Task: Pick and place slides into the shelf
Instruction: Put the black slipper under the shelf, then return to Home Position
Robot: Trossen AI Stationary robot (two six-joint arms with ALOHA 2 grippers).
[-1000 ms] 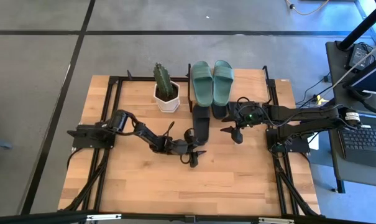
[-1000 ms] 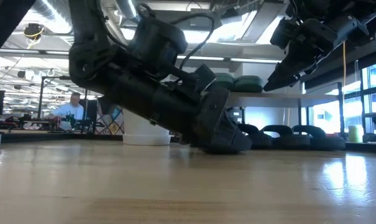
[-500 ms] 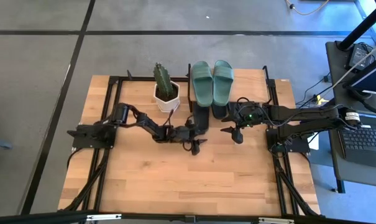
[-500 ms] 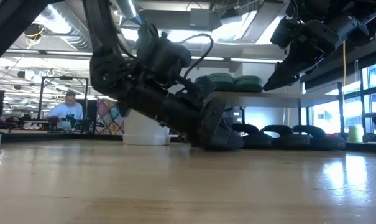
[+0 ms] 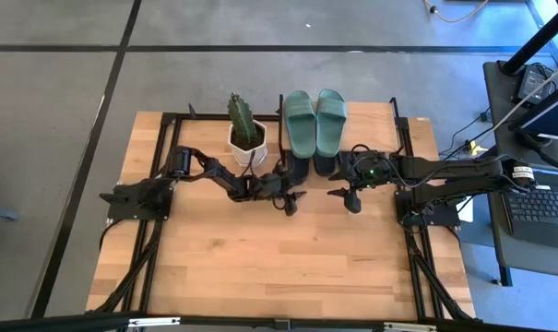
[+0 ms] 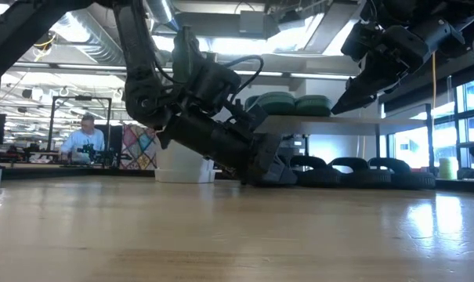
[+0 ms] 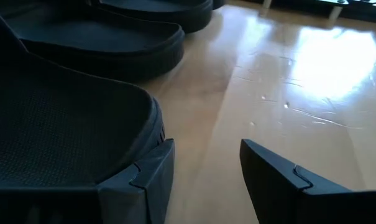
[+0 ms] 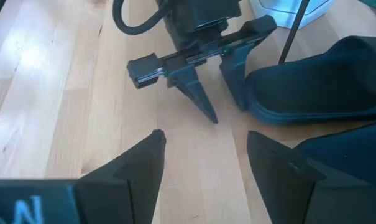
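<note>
Low view, nearest: bare wooden tabletop [image 6: 221, 235] fills the lower half of the frame. Behind it, centre frame, the left gripper [image 6: 272, 160] sits low at the table surface, right at the heel of a black slide [image 7: 69, 143]. In the left wrist view its fingers are spread, one finger [image 7: 153, 180] touching the slide's heel edge, the other finger clear over bare wood.

High view: left gripper [image 5: 290, 196] is just below the shelf [image 5: 389, 115], centre of the frame. Right gripper [image 5: 345, 196] hangs to its right, raised above the table in the upper right of the low view [image 6: 354, 98]; fingers spread, nothing between them in its wrist view.

Further back: more black slides [image 6: 354, 174] in a row under the shelf board [image 6: 331, 124], right of centre in the low view. Sage-green pair [image 5: 315, 120] lies side by side on the top board, top centre of the high view.

Potted cactus [image 5: 245, 129] just left of the shelf. Person [image 6: 84, 141] seated far back at left.
</note>
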